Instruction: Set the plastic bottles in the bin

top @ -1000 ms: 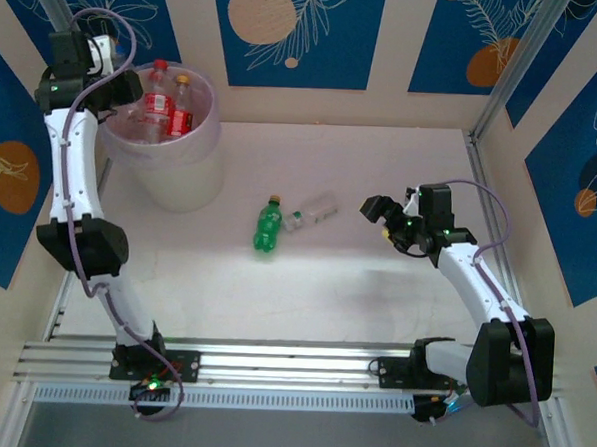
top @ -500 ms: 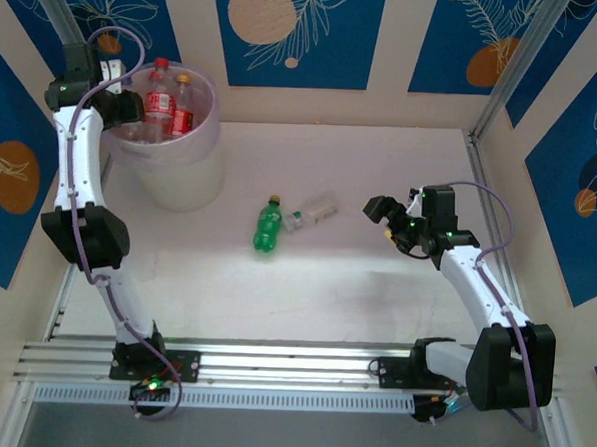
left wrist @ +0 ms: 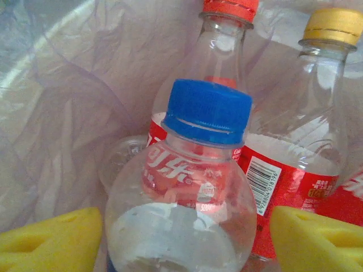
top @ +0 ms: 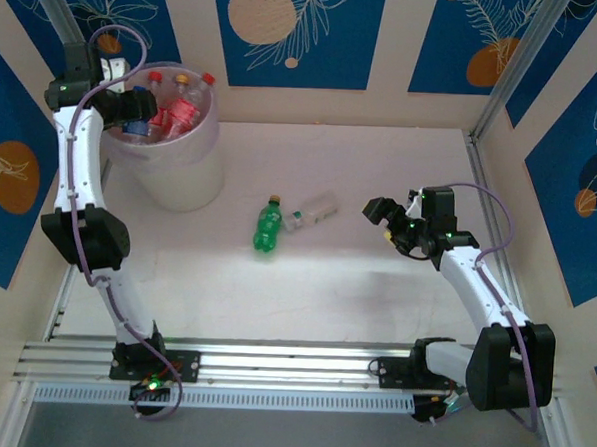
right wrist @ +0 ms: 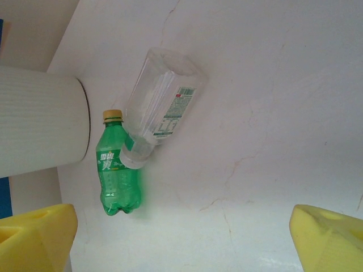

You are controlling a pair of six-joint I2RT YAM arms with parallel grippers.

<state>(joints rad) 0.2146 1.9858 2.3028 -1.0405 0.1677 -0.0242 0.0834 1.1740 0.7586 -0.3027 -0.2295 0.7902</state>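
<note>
The pale lilac bin stands at the far left with several bottles inside. My left gripper hangs open over its left rim. A blue-capped clear bottle stands between the yellow fingertips, with a small gap on each side. Behind it are a red-capped bottle and a yellow-capped bottle, both with red labels. A green bottle and a clear bottle lie touching mid-table. My right gripper hovers open to their right, holding nothing. It sees the green bottle and the clear bottle.
Blue-and-cream patterned walls close in the table on three sides. A metal rail carries both arm bases at the near edge. The bin's side stands just beyond the two lying bottles in the right wrist view.
A blue-capped bottle now sits in the bin under my left gripper. One of the red-labelled bottles there has tipped to the right. The right arm has barely moved.
</note>
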